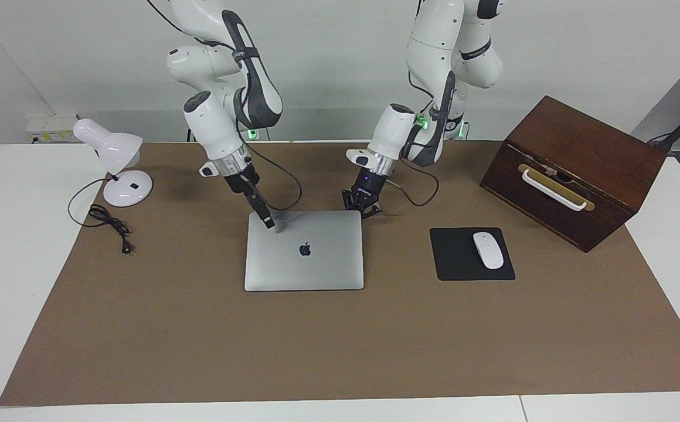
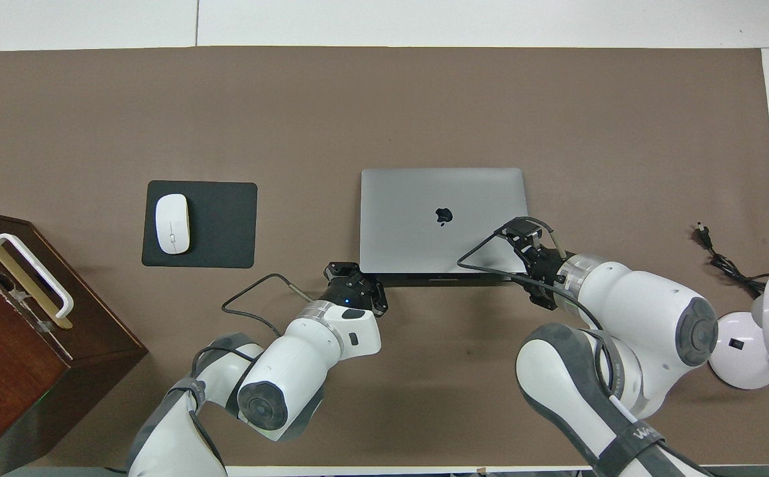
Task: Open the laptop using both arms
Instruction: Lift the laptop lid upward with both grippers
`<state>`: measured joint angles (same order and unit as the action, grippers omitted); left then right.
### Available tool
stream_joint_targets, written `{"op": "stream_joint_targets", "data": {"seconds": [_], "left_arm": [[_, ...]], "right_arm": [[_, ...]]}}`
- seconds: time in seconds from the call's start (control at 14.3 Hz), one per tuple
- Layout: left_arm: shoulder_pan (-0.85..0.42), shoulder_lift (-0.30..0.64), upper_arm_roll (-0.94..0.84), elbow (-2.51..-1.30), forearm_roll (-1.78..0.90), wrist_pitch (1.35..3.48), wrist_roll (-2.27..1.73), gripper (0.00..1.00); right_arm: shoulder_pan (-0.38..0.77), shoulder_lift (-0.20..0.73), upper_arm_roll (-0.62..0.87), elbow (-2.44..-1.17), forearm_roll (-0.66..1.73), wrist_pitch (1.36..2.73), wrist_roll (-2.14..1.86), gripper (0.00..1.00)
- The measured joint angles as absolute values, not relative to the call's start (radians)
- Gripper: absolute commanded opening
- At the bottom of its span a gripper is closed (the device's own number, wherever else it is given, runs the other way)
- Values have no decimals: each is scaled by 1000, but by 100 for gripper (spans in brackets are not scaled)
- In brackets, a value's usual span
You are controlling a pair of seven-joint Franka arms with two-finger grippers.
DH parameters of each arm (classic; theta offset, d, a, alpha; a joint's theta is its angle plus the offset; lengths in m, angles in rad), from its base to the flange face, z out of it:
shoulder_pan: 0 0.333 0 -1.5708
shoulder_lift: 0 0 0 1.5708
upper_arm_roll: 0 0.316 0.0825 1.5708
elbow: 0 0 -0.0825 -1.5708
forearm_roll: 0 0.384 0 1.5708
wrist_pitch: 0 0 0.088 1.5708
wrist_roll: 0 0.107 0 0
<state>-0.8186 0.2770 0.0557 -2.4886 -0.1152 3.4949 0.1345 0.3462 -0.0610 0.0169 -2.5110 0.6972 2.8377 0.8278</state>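
Note:
The silver-grey laptop (image 1: 305,258) lies closed on the brown mat, apple logo up; it also shows in the overhead view (image 2: 443,199). My right gripper (image 1: 267,221) is open, and its tip rests on the lid at the corner nearest the robots, toward the right arm's end; the overhead view shows it there (image 2: 524,233). My left gripper (image 1: 362,206) is shut and low at the laptop's other robot-side corner, beside its edge. It also shows in the overhead view (image 2: 355,281). It holds nothing.
A black mouse pad (image 1: 457,264) with a white mouse (image 1: 488,250) lies beside the laptop toward the left arm's end. A dark wooden box (image 1: 574,170) with a white handle stands past it. A white desk lamp (image 1: 118,167) and its cord (image 1: 111,225) are at the right arm's end.

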Motion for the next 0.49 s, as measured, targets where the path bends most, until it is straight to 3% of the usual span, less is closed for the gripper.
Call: {"op": "stream_joint_targets", "data": {"seconds": [0.49], "left_arm": [[-818,280,58,-2487,-115,3497,145,0]], "right_arm": [[346,-59,17,-2507,697,2838,828,100]]}}
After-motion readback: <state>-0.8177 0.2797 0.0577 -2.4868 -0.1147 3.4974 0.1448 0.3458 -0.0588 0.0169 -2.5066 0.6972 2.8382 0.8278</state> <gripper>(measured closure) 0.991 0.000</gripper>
